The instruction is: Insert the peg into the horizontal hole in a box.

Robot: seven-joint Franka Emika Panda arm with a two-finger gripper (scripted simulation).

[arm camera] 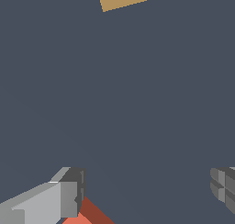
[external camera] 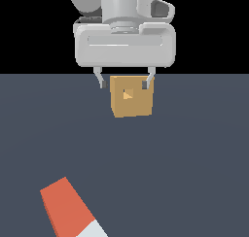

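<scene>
Exterior view shows my gripper point(external camera: 125, 83) wide open and empty; nothing is done yet: the peg point(external camera: 68, 209) lies well below my fingertips, the box point(external camera: 130, 96) beyond them, its hole point(external camera: 128, 94) unfilled

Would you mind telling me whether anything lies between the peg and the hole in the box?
Nothing visible does. Only bare surface separates the peg from the box, and its hole is unblocked. The open gripper hangs above, holding nothing.
</scene>
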